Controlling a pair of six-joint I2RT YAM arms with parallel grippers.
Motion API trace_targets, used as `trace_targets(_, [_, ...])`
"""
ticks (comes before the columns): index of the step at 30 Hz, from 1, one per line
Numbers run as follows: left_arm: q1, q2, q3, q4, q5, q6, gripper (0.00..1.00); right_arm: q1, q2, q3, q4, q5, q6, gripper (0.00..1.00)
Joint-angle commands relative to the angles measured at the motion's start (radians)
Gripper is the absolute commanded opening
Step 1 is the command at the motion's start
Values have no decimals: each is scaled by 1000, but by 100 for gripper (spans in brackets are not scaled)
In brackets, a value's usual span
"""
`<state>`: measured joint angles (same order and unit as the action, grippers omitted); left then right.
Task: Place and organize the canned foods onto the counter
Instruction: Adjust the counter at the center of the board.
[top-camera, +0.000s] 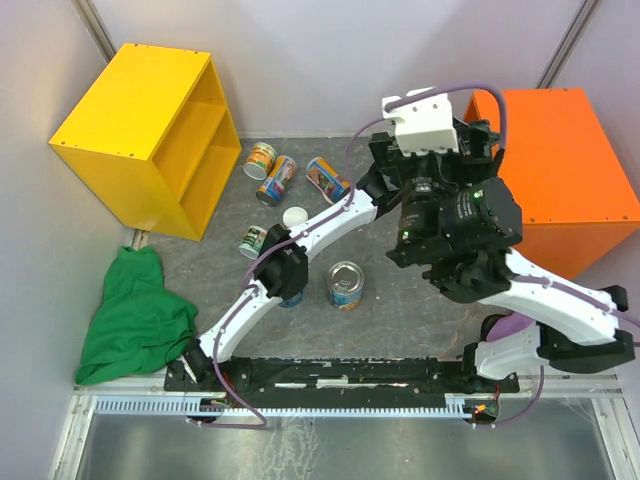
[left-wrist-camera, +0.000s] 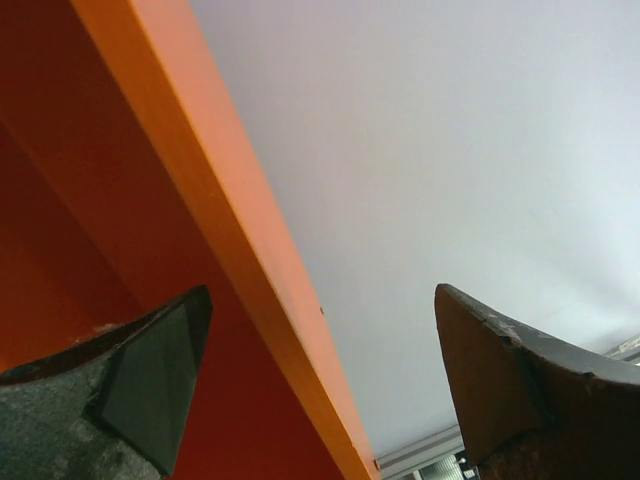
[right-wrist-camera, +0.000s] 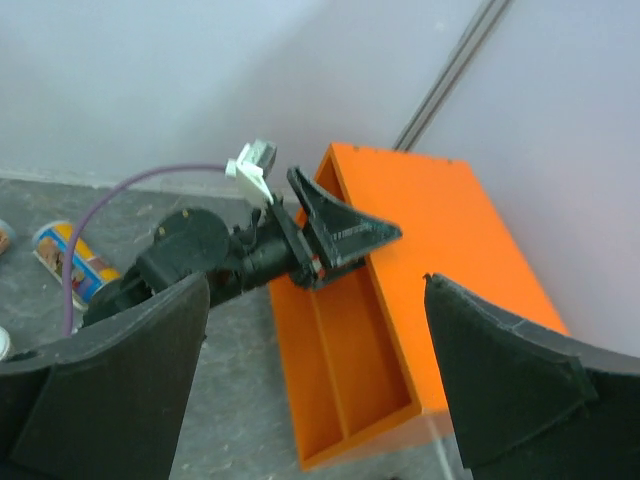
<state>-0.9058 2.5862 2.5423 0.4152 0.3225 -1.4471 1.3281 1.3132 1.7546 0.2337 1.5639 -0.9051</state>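
Several cans lie on the grey floor mat, apart from the counter (top-camera: 570, 170): a cluster (top-camera: 277, 180) by the yellow cabinet, a yellow-labelled one (top-camera: 328, 180) seen also as a can (right-wrist-camera: 65, 260) on its side, a white-lidded one (top-camera: 294, 216), and a silver-topped tin (top-camera: 346, 285) standing upright. The left gripper (left-wrist-camera: 322, 290) is open and holds nothing, with the counter's orange edge (left-wrist-camera: 230, 230) showing between its fingers. The right wrist view shows that left gripper (right-wrist-camera: 335, 235) at the counter's (right-wrist-camera: 430, 230) open front. The right gripper (right-wrist-camera: 316, 280) hovers above, open and holding nothing.
A yellow cabinet (top-camera: 140, 135) stands at the back left. A green cloth (top-camera: 135, 315) lies bunched at the left. The right arm (top-camera: 450, 225) looms over the middle right. A blue can (top-camera: 290, 297) sits partly under the left arm. White walls close in on three sides.
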Motion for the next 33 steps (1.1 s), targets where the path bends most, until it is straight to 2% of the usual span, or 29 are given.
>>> trace_targets(1, [-8, 29, 49, 61, -6, -59, 97, -7, 47, 172, 332, 213, -456, 96])
trace_targets(3, [-9, 36, 56, 62, -11, -61, 94, -25, 83, 212, 387, 232, -546, 98])
trace_targets(5, [-11, 44, 60, 68, -17, -64, 92, -40, 124, 244, 538, 261, -691, 99])
trace_targets(6, [-12, 46, 62, 71, -21, -66, 90, -42, 131, 245, 543, 267, -689, 99])
trace_targets(10, [-10, 53, 66, 83, -25, -73, 85, -38, 164, 221, 432, 267, -628, 99])
trace_targets(13, [-9, 51, 66, 89, -23, -73, 85, 12, 229, 269, 438, 236, -641, 99])
trace_targets(17, [-3, 44, 50, 111, -4, -75, 85, 137, 331, 419, 347, 166, -624, 99])
trace_targets(21, [3, 27, 15, 143, 23, -65, 86, 251, 448, 640, 97, 110, -500, 99])
trace_targets(23, [6, 25, 6, 161, 37, -60, 87, 302, 507, 738, 43, 85, -472, 99])
trace_targets(25, [10, 26, 1, 183, 50, -61, 88, 349, 553, 846, -84, 53, -372, 99])
trace_targets(27, [13, 26, -5, 201, 62, -63, 88, 394, 573, 921, -292, -1, -190, 99])
trace_targets(31, [19, 23, -24, 234, 86, -64, 89, 450, 530, 948, -737, -192, 286, 99])
trace_targets(33, [21, 20, -31, 241, 99, -64, 89, 447, 500, 940, -899, -318, 469, 99])
